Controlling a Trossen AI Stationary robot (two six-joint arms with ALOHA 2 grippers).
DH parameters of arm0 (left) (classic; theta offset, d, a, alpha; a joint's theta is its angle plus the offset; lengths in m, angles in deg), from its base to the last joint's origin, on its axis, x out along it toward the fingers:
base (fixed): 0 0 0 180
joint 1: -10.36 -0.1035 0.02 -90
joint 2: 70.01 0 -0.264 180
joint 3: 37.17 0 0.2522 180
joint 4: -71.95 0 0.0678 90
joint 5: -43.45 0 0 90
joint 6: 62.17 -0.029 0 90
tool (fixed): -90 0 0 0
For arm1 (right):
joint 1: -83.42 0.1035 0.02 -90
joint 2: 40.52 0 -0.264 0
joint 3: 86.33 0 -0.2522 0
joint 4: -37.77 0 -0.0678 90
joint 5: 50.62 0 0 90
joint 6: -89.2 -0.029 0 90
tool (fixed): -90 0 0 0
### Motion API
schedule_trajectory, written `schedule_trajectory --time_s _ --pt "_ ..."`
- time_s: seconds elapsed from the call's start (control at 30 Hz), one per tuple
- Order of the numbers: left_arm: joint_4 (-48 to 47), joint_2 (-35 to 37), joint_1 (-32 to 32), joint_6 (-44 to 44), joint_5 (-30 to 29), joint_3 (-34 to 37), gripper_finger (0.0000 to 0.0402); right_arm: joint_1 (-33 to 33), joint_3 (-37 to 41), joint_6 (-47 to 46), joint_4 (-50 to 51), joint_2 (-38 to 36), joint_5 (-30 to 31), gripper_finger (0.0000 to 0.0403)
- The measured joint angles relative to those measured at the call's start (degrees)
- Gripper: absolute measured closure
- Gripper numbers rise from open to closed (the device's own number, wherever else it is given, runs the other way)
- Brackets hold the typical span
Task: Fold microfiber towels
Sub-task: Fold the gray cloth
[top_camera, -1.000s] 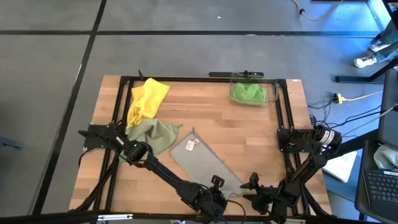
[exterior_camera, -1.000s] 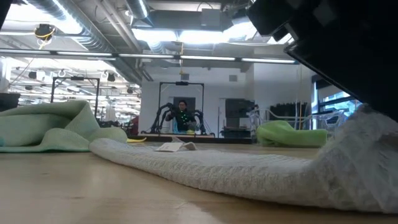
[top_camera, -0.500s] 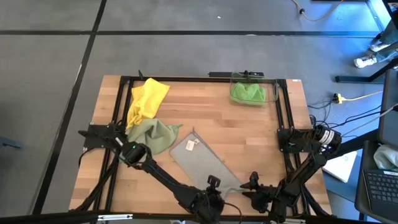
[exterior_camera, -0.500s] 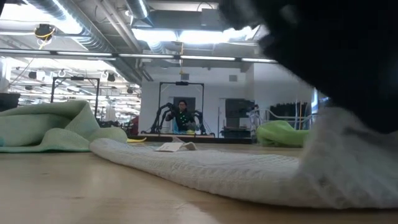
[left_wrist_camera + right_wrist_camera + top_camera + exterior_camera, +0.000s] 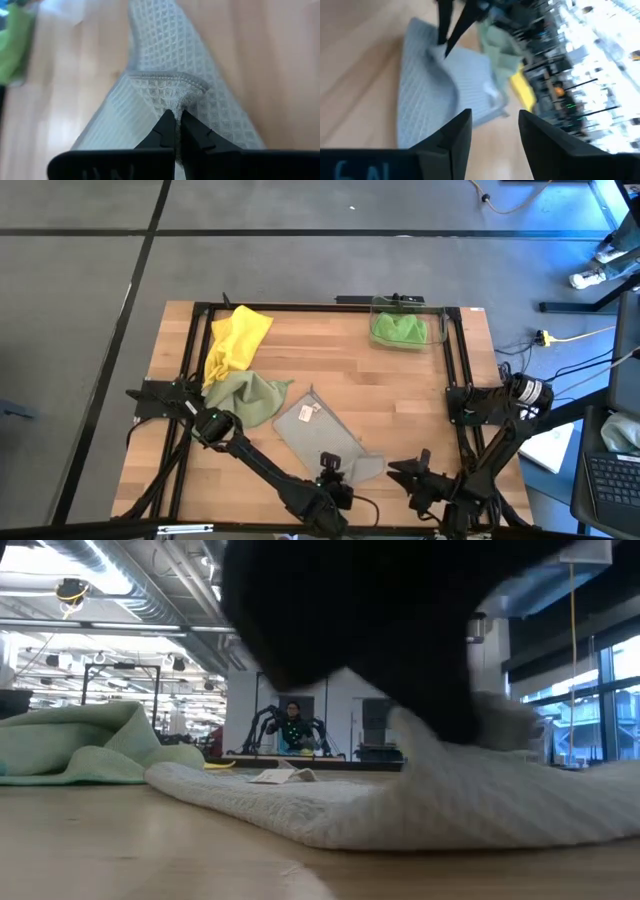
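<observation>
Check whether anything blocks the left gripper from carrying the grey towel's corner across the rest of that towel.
Nothing visible does. The left gripper is shut on the grey towel corner; the right gripper waits open beside it.

A robotics lab: a pale butcher-block wooden table [image 5: 400, 395] framed in black rails stands on grey concrete floor [image 5: 300, 265], with another dark two-armed robot rig [image 5: 291, 728] under exposed ceiling ducts [image 5: 150, 585].

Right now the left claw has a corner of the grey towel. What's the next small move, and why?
Probably carry the corner on across the grey towel toward its far edge: the left claw is shut on it, the fold is only begun, and the right claw is open beside it.
</observation>
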Motion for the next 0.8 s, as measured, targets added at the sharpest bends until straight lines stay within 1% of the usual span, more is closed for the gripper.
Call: schedule_trajectory --time_s 0.07,0.17,0.33,0.53,0.67,0.8 --pt "-3.0 0.0 0.0 2.2 -2.0 0.0 0.0401 0.1 -0.9 -0.2 2.8 -1.3 1.6 0.0238" --pt "-7.5 0.0 -0.2 6.0 -4.0 0.0 0.0401 0.1 -1.1 -1.3 4.0 -2.6 2.0 0.0238" --pt "-13.7 0.0 -0.8 10.9 -5.2 0.0 0.0401 0.1 -1.1 -2.6 4.0 -2.7 0.5 0.0238" --pt "-21.4 0.0 -1.9 15.0 -5.9 0.0 0.0401 0.1 -1.1 -7.9 5.9 -2.7 -0.7 0.0238" --pt "-27.1 0.0 -2.4 19.8 -6.5 0.0 0.0401 0.1 -1.1 -11.8 7.9 -2.7 -2.9 0.0238" --pt "-32.9 0.0 -2.4 25.2 -8.3 0.0 0.0401 0.1 -1.1 -15.3 9.9 -2.7 -3.7 0.0238"
